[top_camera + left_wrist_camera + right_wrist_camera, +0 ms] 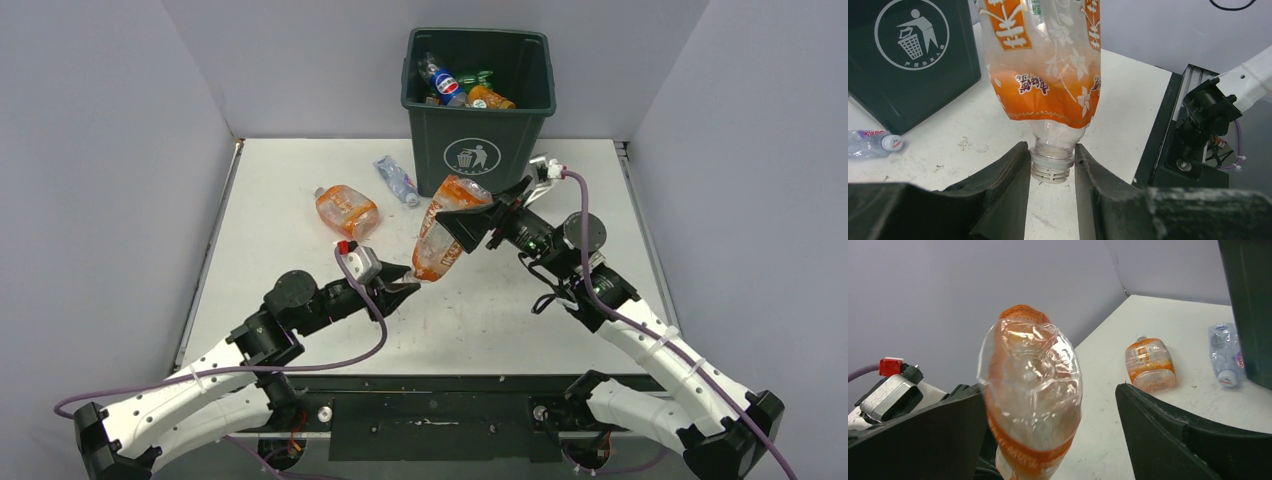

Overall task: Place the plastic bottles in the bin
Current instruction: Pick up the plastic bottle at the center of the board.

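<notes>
On the front of the tall dark green square plastic bin (520, 125) we see a white round litter-person sign (911, 34), with tiny characters under it that we cannot read. The crushed clear plastic bottle with the orange label (1048, 75) carries white Chinese characters. A blue-labelled bottle (445, 84) inside the bin shows the Pepsi roundel.

Tilted orange bottle (445, 228) and right fingers (465, 222) stand between left fingers (398, 290) and bin (430, 140).

left arm (225, 355) jaws pinched narrow, right arm (625, 305) jaws wide.
</notes>
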Motion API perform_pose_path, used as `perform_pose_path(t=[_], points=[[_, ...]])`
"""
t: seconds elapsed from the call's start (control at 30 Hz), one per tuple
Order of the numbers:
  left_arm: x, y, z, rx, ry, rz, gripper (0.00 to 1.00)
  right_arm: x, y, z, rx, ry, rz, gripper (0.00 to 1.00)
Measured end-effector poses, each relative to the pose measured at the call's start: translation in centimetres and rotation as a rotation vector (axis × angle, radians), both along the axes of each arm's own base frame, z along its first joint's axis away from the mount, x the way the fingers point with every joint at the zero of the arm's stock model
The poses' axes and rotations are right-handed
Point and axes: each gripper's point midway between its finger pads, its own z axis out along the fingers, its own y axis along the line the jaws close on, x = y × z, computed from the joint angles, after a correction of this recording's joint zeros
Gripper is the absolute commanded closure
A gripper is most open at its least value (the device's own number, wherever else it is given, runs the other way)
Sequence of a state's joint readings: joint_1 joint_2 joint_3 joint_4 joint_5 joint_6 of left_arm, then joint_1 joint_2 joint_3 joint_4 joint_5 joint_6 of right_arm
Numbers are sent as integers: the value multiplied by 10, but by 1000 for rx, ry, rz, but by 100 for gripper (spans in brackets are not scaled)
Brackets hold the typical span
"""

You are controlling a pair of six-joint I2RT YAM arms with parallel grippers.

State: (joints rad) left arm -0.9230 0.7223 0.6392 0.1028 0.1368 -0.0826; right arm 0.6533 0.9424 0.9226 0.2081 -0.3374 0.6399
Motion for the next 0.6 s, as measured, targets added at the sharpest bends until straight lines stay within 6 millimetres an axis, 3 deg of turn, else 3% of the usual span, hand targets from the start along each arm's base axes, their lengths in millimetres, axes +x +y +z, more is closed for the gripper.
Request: perform_pose_path(t=[0.13, 0.17, 0.27, 0.3, 0.47, 0.6], points=[[-4, -2, 0, 5, -9, -17, 100, 1, 8, -8, -4, 39, 37, 47], [-5, -3, 0, 5, -11, -22, 94, 0, 9, -8, 2, 43, 44, 53], [-6, -4, 2, -3, -13, -25, 30, -2, 11, -2, 33, 43, 62, 62], [-6, -4, 4, -12, -12, -24, 0, -3, 11, 1, 50, 36, 67, 64], [-2, -5, 24, -190, 22, 8, 4, -6, 4, 4, 141, -3, 53, 72], [1, -6, 22, -404, 112, 27, 4, -8, -7, 8, 270, -36, 23, 81]])
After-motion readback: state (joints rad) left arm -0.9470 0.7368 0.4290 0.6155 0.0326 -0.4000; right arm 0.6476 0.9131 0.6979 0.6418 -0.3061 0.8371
